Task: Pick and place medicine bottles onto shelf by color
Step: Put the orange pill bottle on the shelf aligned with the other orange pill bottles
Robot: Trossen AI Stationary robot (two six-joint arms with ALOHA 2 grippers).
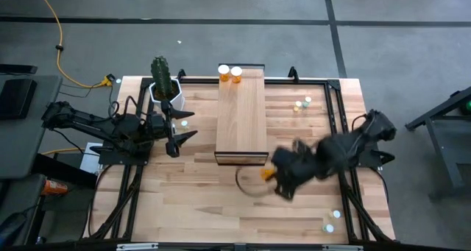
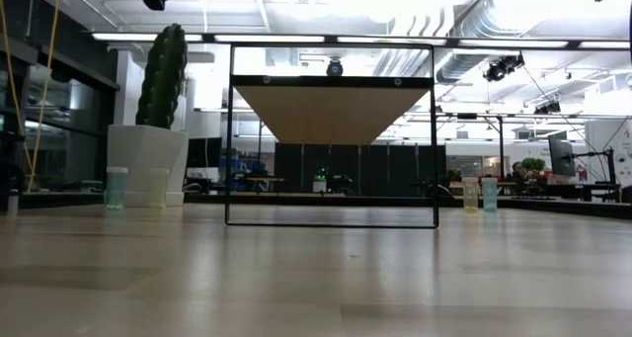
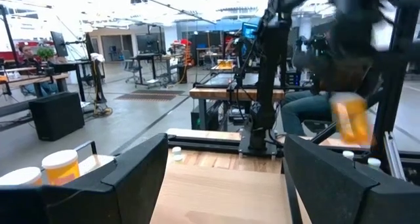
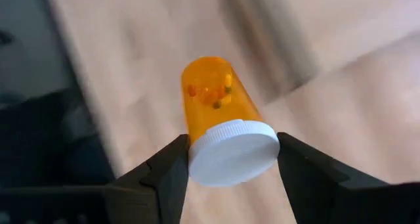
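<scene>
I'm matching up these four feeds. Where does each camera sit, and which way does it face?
High: overhead, straight down on shelf, both arms.
Low: table height, level at the shelf and cactus; an arm's tip at top.
Left wrist: on left arm, across the table; open left gripper.
Right wrist: on right arm; right gripper clamps an orange bottle.
Shared: that bottle also shows in left wrist.

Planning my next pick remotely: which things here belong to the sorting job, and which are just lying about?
Job:
- orange bottle held by the right tool
- two orange bottles on the shelf
- pale bottles on the table
- left tool, open, waiting beside the shelf

Lying about:
- cactus pot
- yellow cable on the floor
</scene>
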